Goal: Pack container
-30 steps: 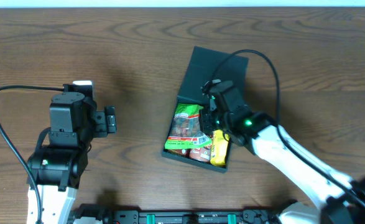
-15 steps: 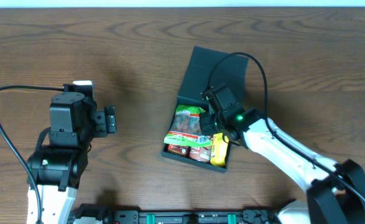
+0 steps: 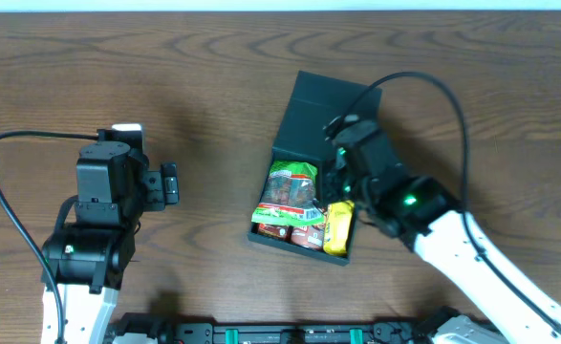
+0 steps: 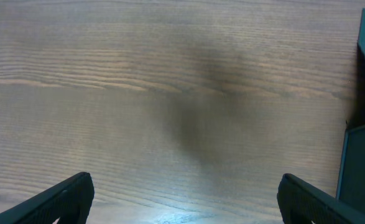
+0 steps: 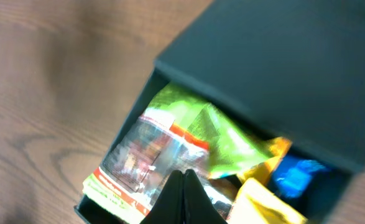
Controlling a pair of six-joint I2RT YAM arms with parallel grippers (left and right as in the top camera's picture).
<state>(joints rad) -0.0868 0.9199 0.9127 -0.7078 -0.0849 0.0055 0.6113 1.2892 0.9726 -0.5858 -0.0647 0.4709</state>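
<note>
The container, a matte dark teal-green square box with its hinged flap lid folded back, holding green, yellow and red snack packets and a blue item, sits directly beneath the closed, empty right gripper, well right of the wide-open left gripper.

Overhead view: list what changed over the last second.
The right tool, shut and empty, lifted higher above the box. Nothing was taken hold of or let go. The box, the snack packets in it and the open left tool stayed put.
</note>
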